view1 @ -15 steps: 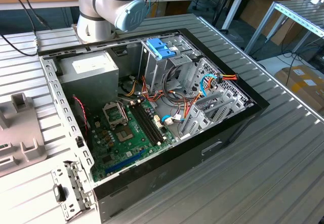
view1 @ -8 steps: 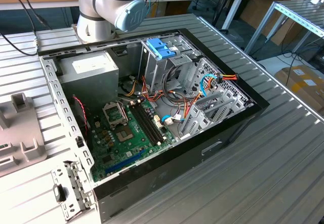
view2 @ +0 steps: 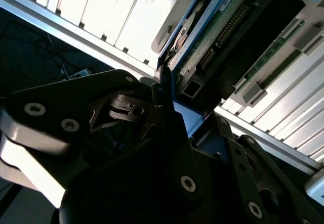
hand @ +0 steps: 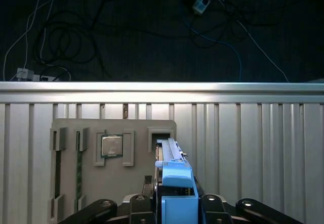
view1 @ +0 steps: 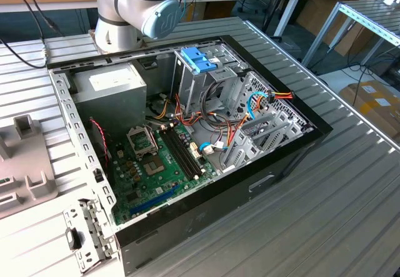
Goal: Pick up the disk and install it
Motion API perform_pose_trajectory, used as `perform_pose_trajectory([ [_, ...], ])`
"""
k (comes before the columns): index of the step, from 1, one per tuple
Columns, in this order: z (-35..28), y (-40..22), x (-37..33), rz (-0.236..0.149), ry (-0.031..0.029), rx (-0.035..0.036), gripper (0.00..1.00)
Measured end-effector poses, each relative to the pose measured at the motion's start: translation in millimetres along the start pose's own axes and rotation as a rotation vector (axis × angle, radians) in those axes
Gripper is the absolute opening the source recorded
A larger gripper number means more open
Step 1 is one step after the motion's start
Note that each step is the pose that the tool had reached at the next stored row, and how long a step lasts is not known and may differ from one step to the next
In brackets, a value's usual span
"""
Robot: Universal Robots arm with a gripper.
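Gripper: the gripper was clamped on the disk, its jaws closed against either side of the light-blue frame
Disk: it stood on edge in that grip; in the first wrist view it reached from the gripper towards a slot in a grey tray, and I could not tell whether its far end was clear of that slot
Disk face: in the second wrist view a green circuit board with a row of connector pins faced the camera, the blue edge running alongside it
Tray: it lay on the ribbed metal table and held a square chip in a pocket near the slot
Computer case: an open case sat in the middle of the exterior view, with a green motherboard at its lower left and a blue-fronted piece in the drive cage at upper middle
Arm: a grey joint stood at the top of the exterior view, behind the case
Floor: dark, with loose cables beyond the table edge
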State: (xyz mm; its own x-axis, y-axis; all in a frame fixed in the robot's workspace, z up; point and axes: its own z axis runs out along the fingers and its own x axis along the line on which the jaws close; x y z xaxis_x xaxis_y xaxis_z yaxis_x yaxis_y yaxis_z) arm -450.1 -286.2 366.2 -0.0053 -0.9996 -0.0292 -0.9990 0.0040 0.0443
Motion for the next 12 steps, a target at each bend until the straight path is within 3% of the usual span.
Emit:
perform_pose_trajectory([
  [12, -7.3, 0.3, -0.2, 0.0, -0.0015, 0.0, 0.37],
])
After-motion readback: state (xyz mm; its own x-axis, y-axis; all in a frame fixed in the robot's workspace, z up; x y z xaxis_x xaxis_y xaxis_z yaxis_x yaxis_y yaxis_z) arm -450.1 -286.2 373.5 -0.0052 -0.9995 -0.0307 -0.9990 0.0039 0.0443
